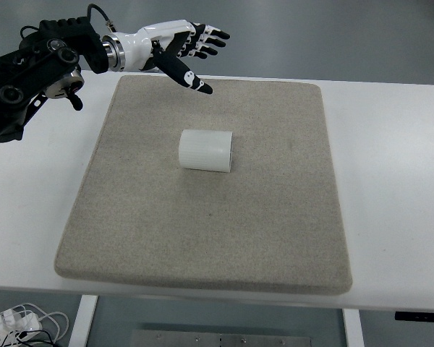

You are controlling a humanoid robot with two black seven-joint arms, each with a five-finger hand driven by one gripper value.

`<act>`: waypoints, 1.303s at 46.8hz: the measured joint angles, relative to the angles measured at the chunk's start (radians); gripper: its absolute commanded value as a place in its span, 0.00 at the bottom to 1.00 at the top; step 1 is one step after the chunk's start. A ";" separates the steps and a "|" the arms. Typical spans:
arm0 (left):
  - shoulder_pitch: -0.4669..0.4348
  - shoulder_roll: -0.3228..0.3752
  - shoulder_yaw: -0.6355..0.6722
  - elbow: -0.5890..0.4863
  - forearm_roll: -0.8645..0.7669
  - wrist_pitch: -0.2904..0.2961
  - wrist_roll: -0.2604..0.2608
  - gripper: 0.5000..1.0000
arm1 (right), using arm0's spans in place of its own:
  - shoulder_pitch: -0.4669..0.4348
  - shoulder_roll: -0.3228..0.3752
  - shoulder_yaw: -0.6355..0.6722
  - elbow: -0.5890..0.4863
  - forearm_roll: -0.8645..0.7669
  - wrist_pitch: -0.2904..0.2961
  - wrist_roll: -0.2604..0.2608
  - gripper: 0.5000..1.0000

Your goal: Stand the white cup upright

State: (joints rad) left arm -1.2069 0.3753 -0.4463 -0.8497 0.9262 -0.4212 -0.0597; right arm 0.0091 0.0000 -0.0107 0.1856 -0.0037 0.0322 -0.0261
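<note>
Grey floor behind, white rectangular bench (pixel 390 181) across the frame, carrying a large square mat of beige-grey felt (pixel 202 217) with rounded corners. Lying on its side a little up and left of the mat's middle: a white ribbed cylindrical cup (pixel 206 150). Long axis running left to right, nearly level with the bench's near edge, tipped very slightly down toward the right. Fine ridges around the barrel, a smoother band at the right end; which end is the mouth, hard to tell from this angle. Soft shadow under its near side. Reaching in from the upper left over the mat's far edge: the black left arm, ending in a white-and-black five-fingered left hand (pixel 175 45), fingers (pixel 210 40) spread and released, thumb angled down toward the mat, holding nothing, well apart from the cup. Arm partly cut off by the left edge. White cables (pixel 22 322) at the lower left corner, below the bench.
</note>
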 measured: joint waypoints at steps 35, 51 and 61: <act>-0.106 -0.086 0.286 -0.055 0.171 -0.024 0.100 0.97 | 0.000 0.000 0.000 0.000 0.000 0.000 0.000 0.90; -0.102 -0.140 0.298 -0.012 0.205 -0.016 0.118 0.97 | 0.000 0.000 0.000 0.000 0.000 0.000 0.000 0.90; -0.102 -0.142 0.328 -0.008 0.234 -0.017 0.120 0.97 | 0.000 0.000 0.000 0.000 -0.001 0.000 0.000 0.90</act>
State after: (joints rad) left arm -1.3088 0.2336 -0.1181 -0.8578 1.1607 -0.4386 0.0601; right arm 0.0092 0.0000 -0.0107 0.1853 -0.0043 0.0322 -0.0261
